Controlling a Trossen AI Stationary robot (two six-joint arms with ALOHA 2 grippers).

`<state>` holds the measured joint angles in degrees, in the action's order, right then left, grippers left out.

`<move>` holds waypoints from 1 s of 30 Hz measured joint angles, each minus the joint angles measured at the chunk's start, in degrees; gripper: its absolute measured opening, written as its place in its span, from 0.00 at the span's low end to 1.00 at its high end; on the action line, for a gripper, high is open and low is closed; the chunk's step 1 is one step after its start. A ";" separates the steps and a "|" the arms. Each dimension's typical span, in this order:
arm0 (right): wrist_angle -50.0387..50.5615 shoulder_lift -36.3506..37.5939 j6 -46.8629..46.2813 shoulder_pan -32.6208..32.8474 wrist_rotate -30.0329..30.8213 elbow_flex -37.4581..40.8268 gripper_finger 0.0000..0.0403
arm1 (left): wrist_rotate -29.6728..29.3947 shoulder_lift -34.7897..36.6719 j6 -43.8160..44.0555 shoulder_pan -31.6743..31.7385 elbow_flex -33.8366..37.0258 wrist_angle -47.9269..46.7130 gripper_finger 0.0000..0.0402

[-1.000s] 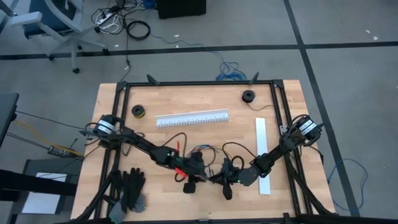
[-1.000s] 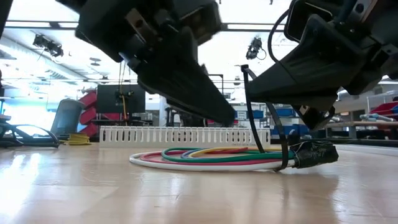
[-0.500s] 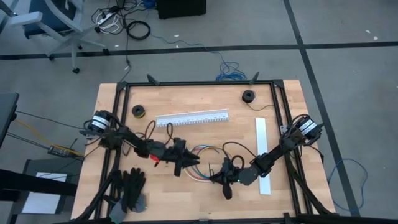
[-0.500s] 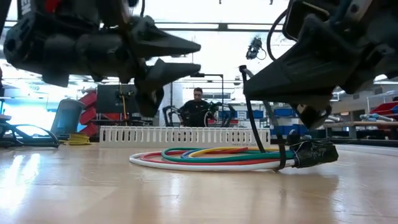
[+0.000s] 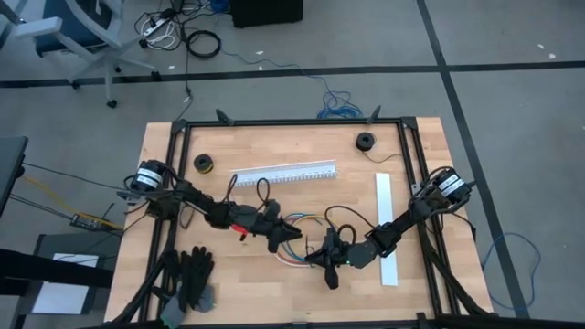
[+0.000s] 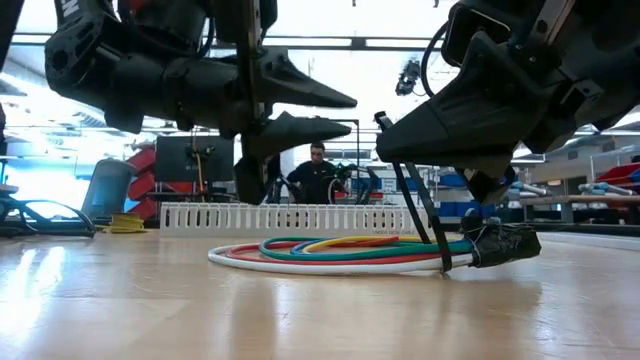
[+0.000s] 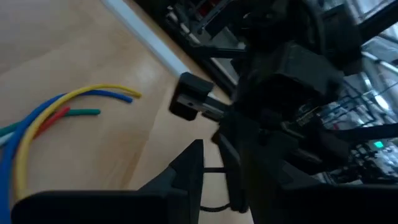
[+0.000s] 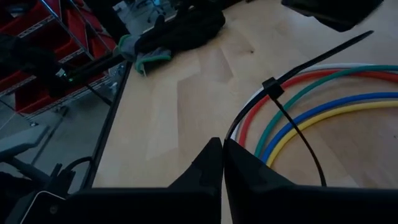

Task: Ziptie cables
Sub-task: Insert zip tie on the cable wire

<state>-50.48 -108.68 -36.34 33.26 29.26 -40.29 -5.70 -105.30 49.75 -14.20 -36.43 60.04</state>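
The cables point(image 6: 340, 250) lie coiled on the table, red, green, blue, yellow and white, with a dark plug end point(image 6: 505, 245). A black ziptie point(image 8: 272, 87) loops loosely round them point(image 8: 323, 106) and stands up from the coil point(image 6: 430, 225). My right gripper point(image 8: 222, 144) is shut, just above the coil point(image 5: 320, 258), next to the loop. My left gripper point(image 6: 352, 111) hangs level above the coil's left side point(image 5: 291, 236), open by a narrow gap, pointing at the ziptie's top. Nothing shows between its fingers. My right gripper shows the ziptie's strap pinched between its shut fingertips in its wrist view. Whether the gripper touches the cables, I cannot tell.
A long white slotted channel point(image 5: 281, 174) lies behind the coil. A white strip point(image 5: 386, 228) lies at the right, black gloves point(image 5: 192, 279) at the near left corner, and two small spools point(image 5: 203, 163) point(image 5: 366, 141) at the far side. A person point(image 6: 318, 175) sits in the room beyond.
My left gripper has drawn back from the table's near edge, tipped up from pointing downward to level, and rolled. It then went toward the table's right, nearer to the ziptie. The cables and my right gripper have stayed where they were.
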 joint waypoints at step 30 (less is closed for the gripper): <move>0.02 0.04 4.06 -0.55 -2.08 -1.89 0.00 | 6.15 -0.09 -19.16 -0.03 -4.79 -6.64 0.19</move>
<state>-50.46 -108.64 -32.27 32.70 27.18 -42.18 0.44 -105.38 30.59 -14.23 -41.23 53.40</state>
